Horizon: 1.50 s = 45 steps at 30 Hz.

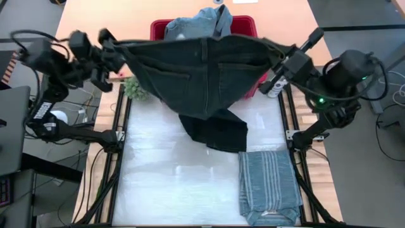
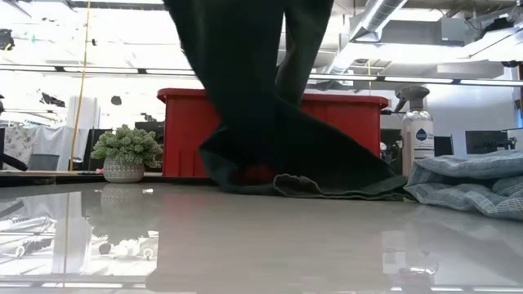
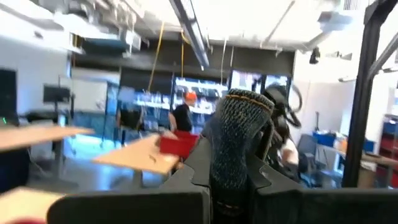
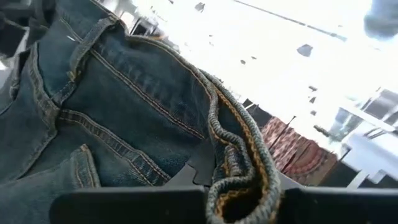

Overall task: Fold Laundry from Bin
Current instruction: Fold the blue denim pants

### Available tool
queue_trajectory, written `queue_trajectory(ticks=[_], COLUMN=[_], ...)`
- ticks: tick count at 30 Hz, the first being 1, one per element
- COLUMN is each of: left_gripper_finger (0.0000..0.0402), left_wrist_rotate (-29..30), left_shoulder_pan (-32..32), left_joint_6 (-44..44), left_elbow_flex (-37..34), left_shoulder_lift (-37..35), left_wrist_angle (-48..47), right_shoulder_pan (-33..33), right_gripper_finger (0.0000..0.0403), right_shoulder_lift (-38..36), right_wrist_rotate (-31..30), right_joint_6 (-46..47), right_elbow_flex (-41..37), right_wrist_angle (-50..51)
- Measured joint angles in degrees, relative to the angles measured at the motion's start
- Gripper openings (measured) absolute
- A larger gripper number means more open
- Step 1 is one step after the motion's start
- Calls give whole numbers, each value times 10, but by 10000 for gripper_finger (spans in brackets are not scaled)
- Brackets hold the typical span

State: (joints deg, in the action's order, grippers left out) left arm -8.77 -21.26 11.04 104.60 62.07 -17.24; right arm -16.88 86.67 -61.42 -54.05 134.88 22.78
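Both arms raised; dark trousers (image 1: 202, 76) stretched by the waistband between them, seat pockets facing the overhead camera. Left gripper (image 1: 112, 45) clamped on one waistband corner, right gripper (image 1: 278, 54) clamped on the other; in the right wrist view denim waistband bunched between the fingers. Legs hang below and between the two grippers, cuffs pooled on the table (image 1: 164, 183) in a crumpled heap. Bin (image 1: 250, 25) sits just beyond the stretched band, light denim piece (image 1: 202, 22) draped over its rim. Striped shirt (image 1: 269, 183) lies folded, on the near side of the right gripper.

Judgement: keep band taut and level, draw toward table's near edge so legs trail out straight; lower both ends together, clear of striped shirt
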Motion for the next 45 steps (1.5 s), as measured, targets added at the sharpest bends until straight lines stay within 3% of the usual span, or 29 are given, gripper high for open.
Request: queue_trajectory(ticks=[6, 12, 19, 23, 28, 35, 40, 45], left_gripper_finger=[5, 5, 6, 6, 6, 7, 7, 7], left_wrist_rotate=[-37, -115, -239, -242, -246, -371, -385, -391], left_shoulder_pan=[0, 0, 0, 0, 0, 0, 0, 7], left_joint_6=[4, 60, 7, -56, -89, -90, -98, -138], left_elbow_flex=[111, 214, 287, 288, 285, 282, 283, 283], left_shoulder_lift=[47, 89, 116, 128, 183, 285, 299, 299], left_wrist_angle=[-22, -93, -233, -245, -244, -198, -149, -121], right_shoulder_pan=[-21, -97, -178, -191, -137, 4, 97, 176], right_gripper_finger=[44, 44, 44, 44, 44, 44, 44, 44], right_shoulder_lift=[1, 1, -1, -2, -5, -3, -5, 9], right_wrist_rotate=[5, 44, 44, 94, 196, 364, 463, 601], right_joint_6=[-129, -187, -106, -24, 65, 166, 233, 271], right_elbow_flex=[-1, -1, -2, -2, -2, -3, -2, -2], right_wrist_angle=[-132, -143, -24, 57, 123, 177, 217, 226])
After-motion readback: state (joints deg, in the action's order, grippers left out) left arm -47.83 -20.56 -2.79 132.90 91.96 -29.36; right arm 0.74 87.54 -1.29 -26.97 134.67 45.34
